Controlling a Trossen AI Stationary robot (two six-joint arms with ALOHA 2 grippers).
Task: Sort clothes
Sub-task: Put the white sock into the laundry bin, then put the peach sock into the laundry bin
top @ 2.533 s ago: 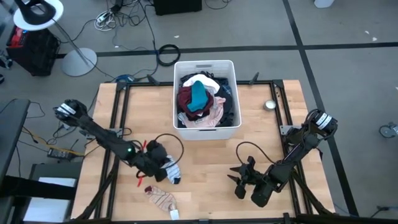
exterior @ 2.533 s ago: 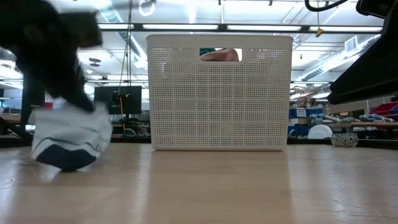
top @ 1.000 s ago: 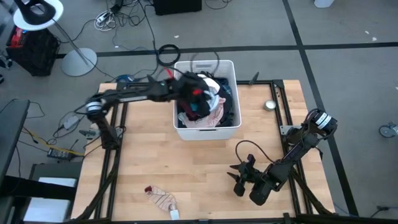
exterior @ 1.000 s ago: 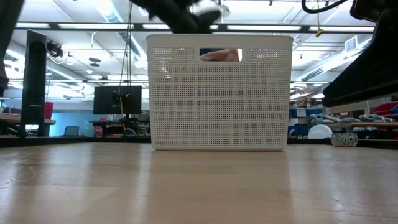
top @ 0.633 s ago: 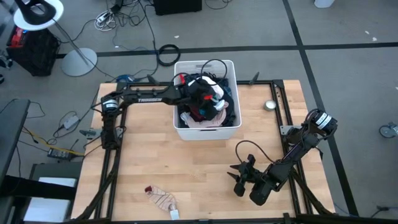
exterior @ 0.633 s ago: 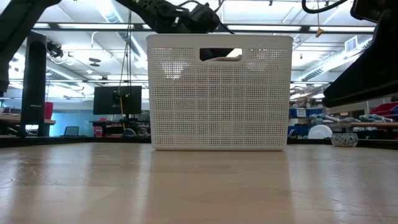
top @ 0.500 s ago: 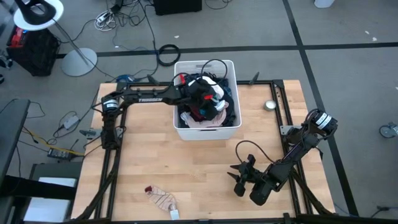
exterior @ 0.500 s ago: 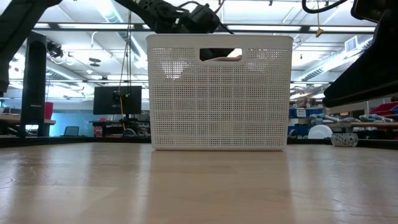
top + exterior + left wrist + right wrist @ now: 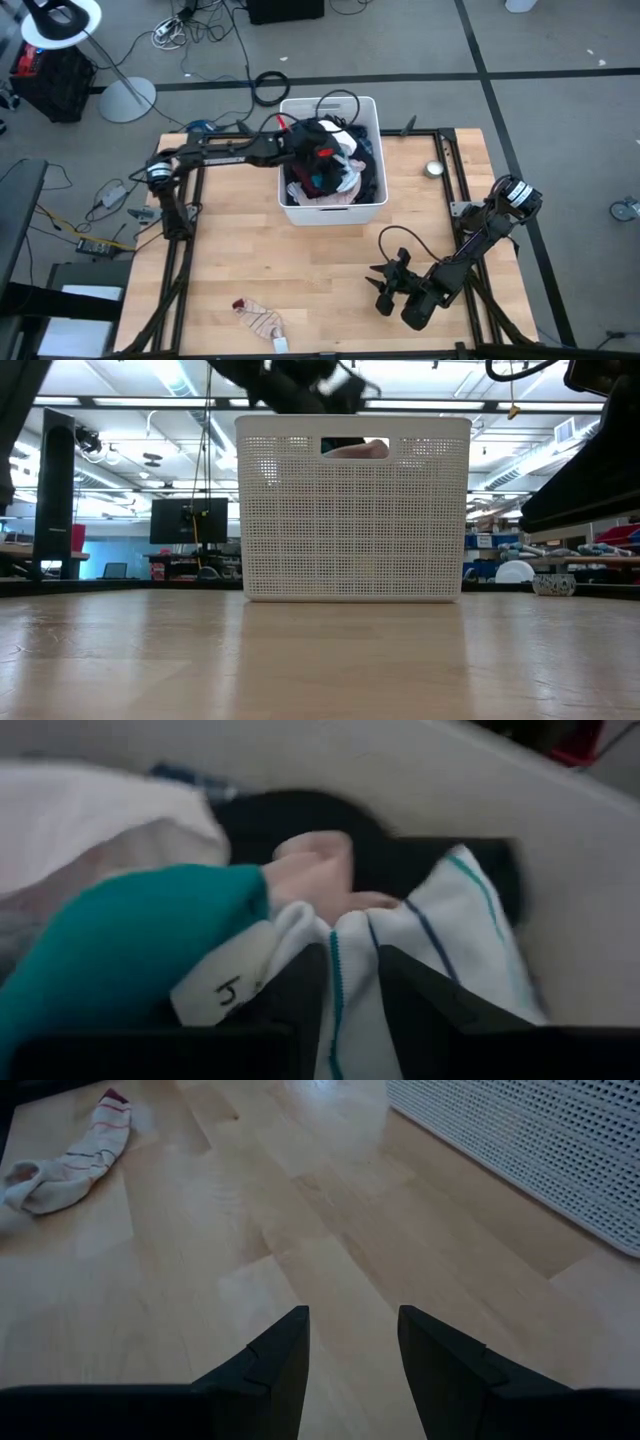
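The left pincer (image 9: 352,982) is down among the clothes (image 9: 330,165) in the white basket (image 9: 372,112), and its two dark fingers (image 9: 300,990) are parting to let go of a fold of white cloth with blue stripes (image 9: 430,950), which bunches up between them. Just beside that fold lies a teal piece (image 9: 120,940) with a white label, and beyond it a pink piece (image 9: 315,860) and a black piece (image 9: 290,815) press against the basket wall. From above, the pile is heaped and tangled, with maroon, white and dark garments overlapping right under the arm.

The main risk, as I judge it, is that a lift from here drags garments back out: the teal piece touches the loosened fold and could ride up with it, then drop on the tabletop (image 9: 330,270) in the wrong place. The grip is opening, so the striped cloth can drop into the basket. A snag deeper in the pile could tug the light basket itself.

Well away from the left pincer, a striped sock (image 9: 258,318) lies alone near the tabletop's front edge. The right pincer (image 9: 350,1342) waits low over bare wood, fingers apart and holding nothing, with that sock (image 9: 62,1158) ahead of it.
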